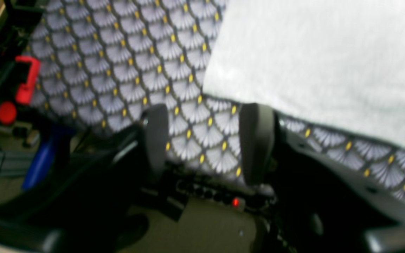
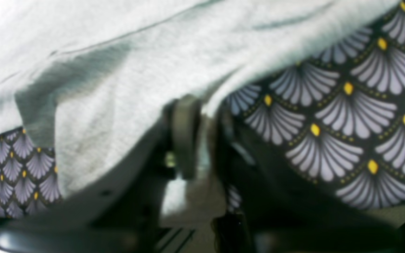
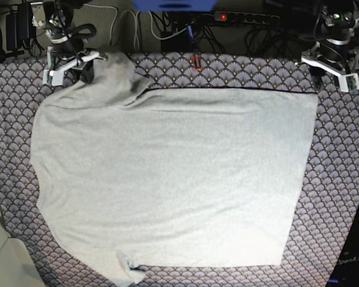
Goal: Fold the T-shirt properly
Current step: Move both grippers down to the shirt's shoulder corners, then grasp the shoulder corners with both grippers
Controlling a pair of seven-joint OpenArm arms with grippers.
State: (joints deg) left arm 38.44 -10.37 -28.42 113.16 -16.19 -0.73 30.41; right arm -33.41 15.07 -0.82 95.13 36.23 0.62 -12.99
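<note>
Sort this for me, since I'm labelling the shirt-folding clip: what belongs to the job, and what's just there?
Job:
- T-shirt, spread flat
- right gripper, fingers pinching the shirt's edge
- left gripper, open beside the shirt

Just there:
- scallop-patterned tablecloth
- cables behind the table

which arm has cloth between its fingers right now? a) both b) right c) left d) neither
b: the right gripper is closed on a fold of the t-shirt, while the left gripper stands open over bare tablecloth.
</note>
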